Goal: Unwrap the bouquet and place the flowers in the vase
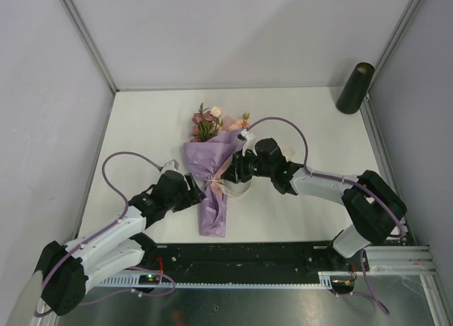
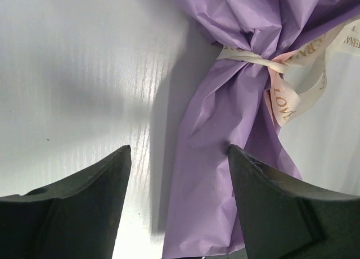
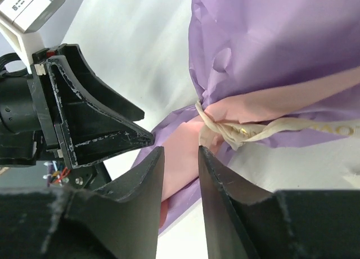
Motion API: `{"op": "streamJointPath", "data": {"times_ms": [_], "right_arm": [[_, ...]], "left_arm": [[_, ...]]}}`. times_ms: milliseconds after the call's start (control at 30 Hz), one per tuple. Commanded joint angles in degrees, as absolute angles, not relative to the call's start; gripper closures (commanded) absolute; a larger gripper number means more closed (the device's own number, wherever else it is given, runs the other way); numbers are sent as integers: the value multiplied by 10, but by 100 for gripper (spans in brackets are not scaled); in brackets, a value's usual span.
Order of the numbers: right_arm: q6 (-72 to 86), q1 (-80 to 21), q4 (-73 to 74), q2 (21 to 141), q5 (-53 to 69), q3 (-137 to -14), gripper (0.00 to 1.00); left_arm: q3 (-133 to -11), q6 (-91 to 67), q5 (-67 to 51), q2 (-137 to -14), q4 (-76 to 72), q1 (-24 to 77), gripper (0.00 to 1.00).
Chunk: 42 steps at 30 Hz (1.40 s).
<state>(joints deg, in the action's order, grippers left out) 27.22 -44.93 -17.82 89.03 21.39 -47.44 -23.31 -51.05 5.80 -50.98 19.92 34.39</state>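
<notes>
The bouquet (image 1: pixel 212 177) lies flat near the middle of the table (image 1: pixel 141 121). Its long axis runs from the near edge toward the far edge, with the blooms at the far end and the pinched paper tail at the near end. The flowers (image 1: pixel 207 122), pink, peach and dark rose, poke from a cone of crinkled matte lilac paper (image 2: pixel 225 130) lined with a smooth pink sheet (image 3: pixel 281 99). A cream ribbon (image 2: pixel 247 57) with gold lettering cinches the waist. The left end effector (image 2: pixel 179 152) is released, one finger over the tail and the other over bare table. The right end effector (image 3: pixel 178 152) is narrowly parted above the pink sheet, clamping nothing. The vase (image 1: pixel 355 88), a matte black tapered cylinder, stands at the far right corner.
</notes>
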Motion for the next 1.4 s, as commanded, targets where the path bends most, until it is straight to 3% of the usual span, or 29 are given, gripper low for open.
{"op": "streamJointPath", "data": {"times_ms": [0, 233, 467, 600, 1000, 1133, 1200, 1367], "right_arm": [[200, -447, -184, 924, 246, -523, 63], [138, -456, -138, 1005, 283, -599, 56], [80, -475, -135, 1032, 233, -606, 50], [52, -480, -126, 1040, 216, -606, 54], [9, -499, -104, 1050, 128, -599, 57], [6, -514, -110, 1059, 115, -599, 57], [6, -520, -114, 1058, 101, -599, 62], [8, -528, -127, 1044, 83, -599, 91]], "left_arm": [[-219, -513, 48, -522, 155, 345, 26], [-219, -504, 36, -562, 130, 346, 32], [-216, -500, 29, -578, 116, 346, 40], [-211, -500, 28, -571, 113, 346, 42], [-208, -508, 24, -562, 113, 346, 43], [-203, -500, 22, -554, 110, 348, 35], [-203, -494, 20, -544, 110, 348, 29], [-203, -489, 27, -530, 110, 349, 23]]}}
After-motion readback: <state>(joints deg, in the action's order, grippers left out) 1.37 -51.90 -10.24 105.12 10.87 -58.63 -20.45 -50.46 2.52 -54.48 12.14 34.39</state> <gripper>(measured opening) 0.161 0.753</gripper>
